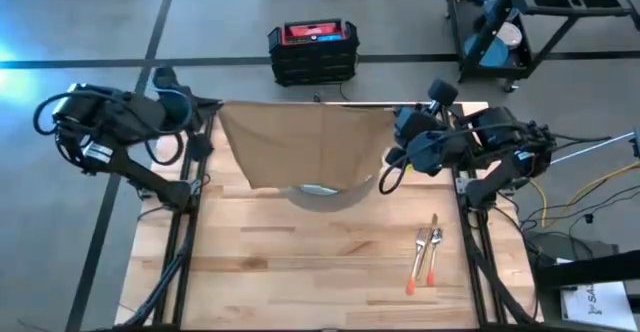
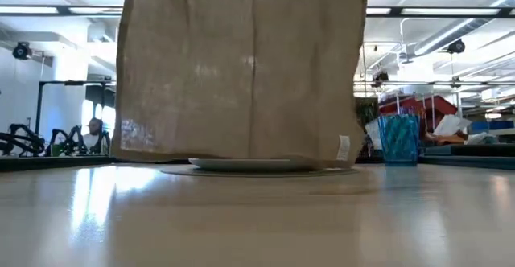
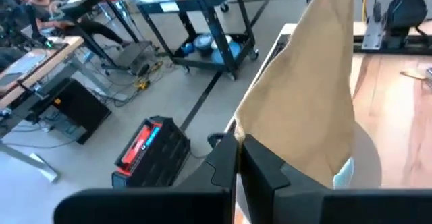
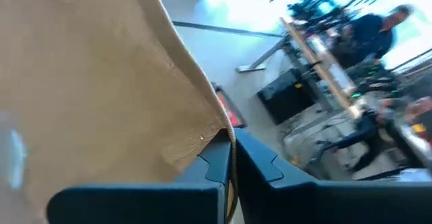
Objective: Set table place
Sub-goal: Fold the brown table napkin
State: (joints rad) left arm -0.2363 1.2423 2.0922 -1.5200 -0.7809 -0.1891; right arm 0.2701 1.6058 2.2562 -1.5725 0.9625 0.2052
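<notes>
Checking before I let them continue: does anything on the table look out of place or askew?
The napkin is not lying flat: the left gripper and right gripper each pinch a top corner, so it hangs like a curtain over the plate. The fork and knife lie slanted, far off the mat.

A black-and-red case (image 1: 313, 51) sits on the floor near a wheeled cart (image 1: 540, 17).

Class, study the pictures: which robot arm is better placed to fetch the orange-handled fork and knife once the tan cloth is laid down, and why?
Probably the right. Both grippers pinch the tan cloth napkin by a corner: the left gripper and the right gripper. The orange-handled fork and knife lie on the light-wood table on the right arm's side.
</notes>
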